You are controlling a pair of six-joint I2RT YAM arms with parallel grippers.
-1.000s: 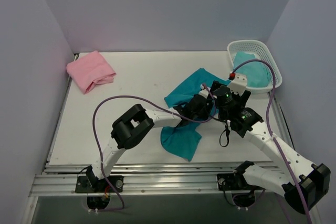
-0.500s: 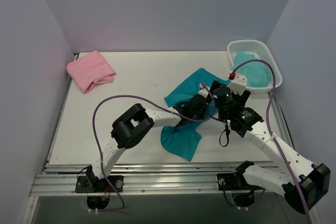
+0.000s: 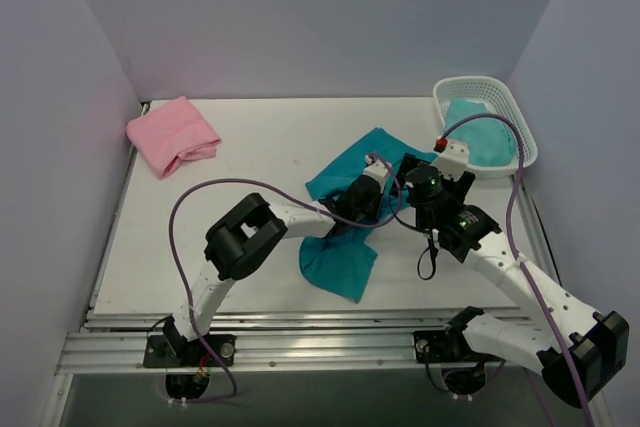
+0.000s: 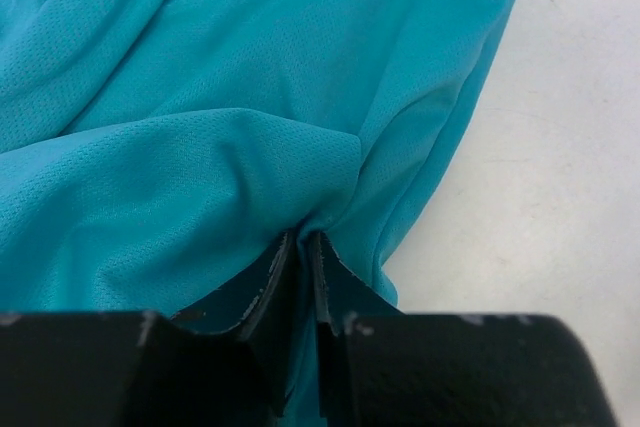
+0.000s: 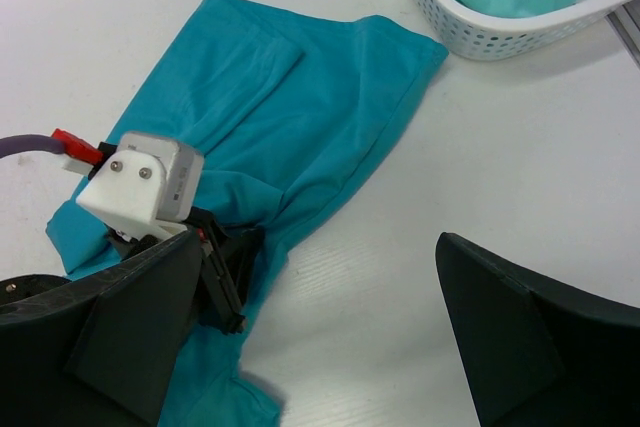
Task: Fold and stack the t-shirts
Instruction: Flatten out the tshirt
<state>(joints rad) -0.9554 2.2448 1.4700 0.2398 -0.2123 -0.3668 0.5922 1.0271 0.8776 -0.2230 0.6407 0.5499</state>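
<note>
Teal shirt (image 3: 340, 259): lies rumpled and only partly spread in the middle of the surface (image 3: 250, 147), between the two arms, one corner reaching toward the basket (image 3: 487, 85).
Left jaws: closed almost fully on a small raised fold of the teal shirt, close to its edge. The cloth gathers into a peak at the tips, so the pinch seems to take just a thin layer for pulling.
Right jaws: wide apart and holding nothing, hanging above the surface just beside the shirt and the left wrist, probably placed to take a second grip.
Pink shirt (image 3: 172, 134): a compact folded bundle at the far left corner, well apart from both arms. It looks finished and may serve as the base of the stack.
Basket: at the far right corner, with paler blue-green cloth (image 3: 482, 142) inside. I cannot tell what that cloth is.
Step in hand: likely spreading or turning over the teal shirt, so the folding looks early.
Risk: one narrow pinch may drag the whole shirt instead of lifting its edge.
</note>
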